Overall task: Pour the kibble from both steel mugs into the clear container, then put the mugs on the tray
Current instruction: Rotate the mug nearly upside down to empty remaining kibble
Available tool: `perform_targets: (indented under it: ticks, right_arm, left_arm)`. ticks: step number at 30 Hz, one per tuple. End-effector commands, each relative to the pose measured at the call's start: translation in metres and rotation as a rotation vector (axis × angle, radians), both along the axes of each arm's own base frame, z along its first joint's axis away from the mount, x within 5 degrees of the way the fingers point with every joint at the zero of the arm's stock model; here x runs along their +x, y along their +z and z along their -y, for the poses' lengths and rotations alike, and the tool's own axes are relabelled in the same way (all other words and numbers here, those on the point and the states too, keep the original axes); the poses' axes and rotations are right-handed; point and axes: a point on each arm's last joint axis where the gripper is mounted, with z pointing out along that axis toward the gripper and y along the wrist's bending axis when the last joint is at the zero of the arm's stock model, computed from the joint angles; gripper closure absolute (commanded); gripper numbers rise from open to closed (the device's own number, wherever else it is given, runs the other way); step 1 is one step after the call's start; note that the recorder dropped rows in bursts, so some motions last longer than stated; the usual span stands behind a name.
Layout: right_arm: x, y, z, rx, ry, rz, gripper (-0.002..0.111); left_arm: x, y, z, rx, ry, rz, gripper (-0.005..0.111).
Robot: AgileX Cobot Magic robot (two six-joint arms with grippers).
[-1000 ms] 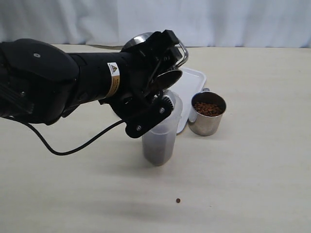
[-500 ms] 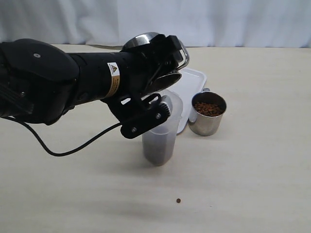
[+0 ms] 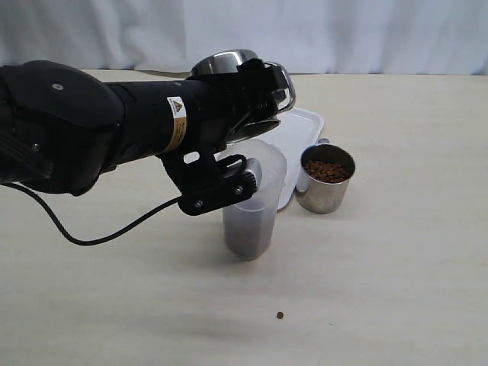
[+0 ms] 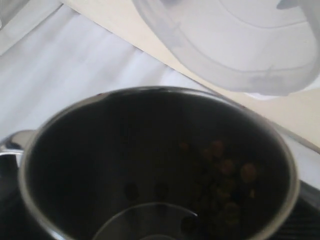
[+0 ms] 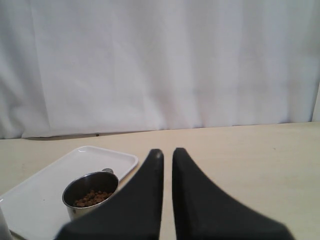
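Note:
My left gripper [image 3: 259, 95] is shut on one steel mug [image 3: 236, 65], held tipped with its mouth over the clear container [image 3: 254, 200]. No kibble shows in the container's lower part. In the left wrist view the mug's dark inside [image 4: 150, 175] fills the frame, a few pellets [image 4: 225, 170] cling to its wall, and the container's rim [image 4: 235, 50] lies beyond its mouth. The second steel mug [image 3: 325, 178] stands upright to the right of the container, full of kibble [image 3: 326, 169]. My right gripper [image 5: 167, 155] is shut and empty, apart from that mug [image 5: 91, 194].
The white tray [image 3: 303, 126] lies behind the container and the standing mug, also seen as the tray [image 5: 55, 175] in the right wrist view. One stray pellet [image 3: 280, 315] lies on the table in front. My left arm's cable [image 3: 99, 236] trails over the table at left.
My left wrist has rolled, swinging its lower bracket left and down, and more of the mug's base shows on top. The mug stays over the container. The standing mug has not moved.

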Motion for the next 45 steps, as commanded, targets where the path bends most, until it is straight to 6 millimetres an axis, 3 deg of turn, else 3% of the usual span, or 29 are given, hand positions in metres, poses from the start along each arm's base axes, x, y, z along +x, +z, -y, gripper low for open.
perform_targets:
  ticks: [1,10,33,41,45]
  right_arm:
    - [0.0,0.0,0.0,0.003,-0.006,0.011,0.103]
    - [0.0,0.0,0.0,0.003,-0.006,0.011,0.103]
    - [0.0,0.0,0.0,0.003,-0.006,0.011,0.103]
    - [0.0,0.0,0.0,0.003,-0.006,0.011,0.103]
    - [0.0,0.0,0.0,0.003,-0.006,0.011,0.103]
  left_arm:
    - [-0.002,0.005,0.002,0.004,-0.002,0.026,0.107]
    - [-0.015,0.006,0.013,0.046,-0.048,0.07,0.107]
    - [-0.013,0.007,0.011,0.111,-0.053,0.125,0.107]
    - [-0.013,0.007,0.012,0.03,-0.018,0.067,0.107]
    - [-0.014,0.008,0.012,-0.203,0.111,-0.09,0.107]
